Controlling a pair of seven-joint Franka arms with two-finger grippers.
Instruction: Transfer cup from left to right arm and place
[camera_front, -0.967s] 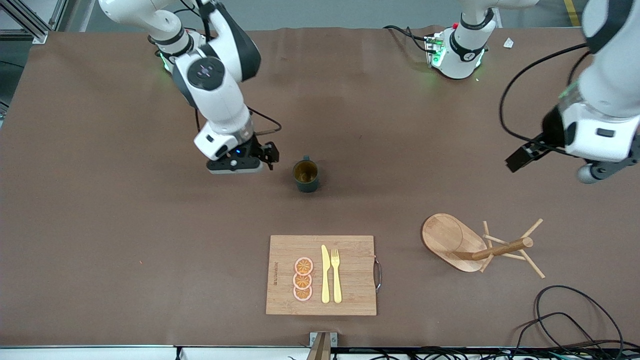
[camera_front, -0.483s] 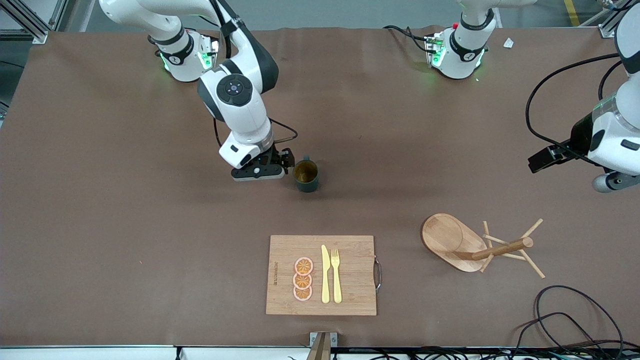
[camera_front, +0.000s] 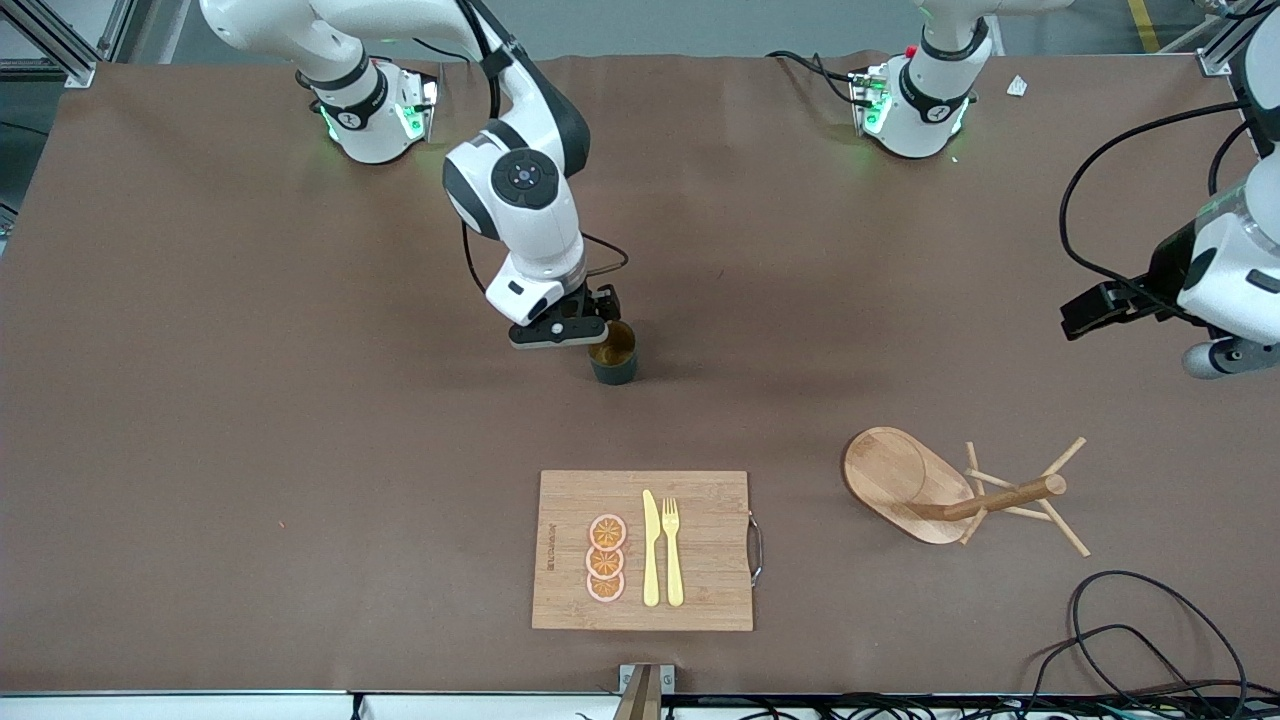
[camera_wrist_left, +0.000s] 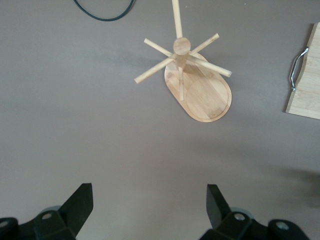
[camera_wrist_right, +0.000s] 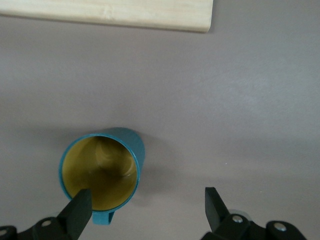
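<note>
- The bench (camera_front: 200, 400) carries everything: the cutting board (camera_front: 700, 560) at six o'clock from the middle, nearest the front camera, and the wooden peg rack (camera_front: 905, 485) at about four o'clock, toward the left arm's end.
- The cup (camera_front: 612, 362) stands upright near the bench's middle, at twelve o'clock from the board and well apart from it, with no finger on it.
- By its look the cup is light, stiff and smooth-walled, so likely a little slippery. The best hold seems to be across the rim and wall, away from the small handle.
- The right claw (camera_front: 600, 322) hangs over the cup's rim, fingers spread wide and empty. In the right wrist view one fingertip (camera_wrist_right: 80, 205) overlaps the rim by the handle.
- The left claw (camera_wrist_left: 150, 210), also spread and empty, waits high over the left arm's end.
- A second ago the right claw was at nine o'clock from the cup, clear of it. It has since slid across to the rim, and the cup has not shifted.
</note>
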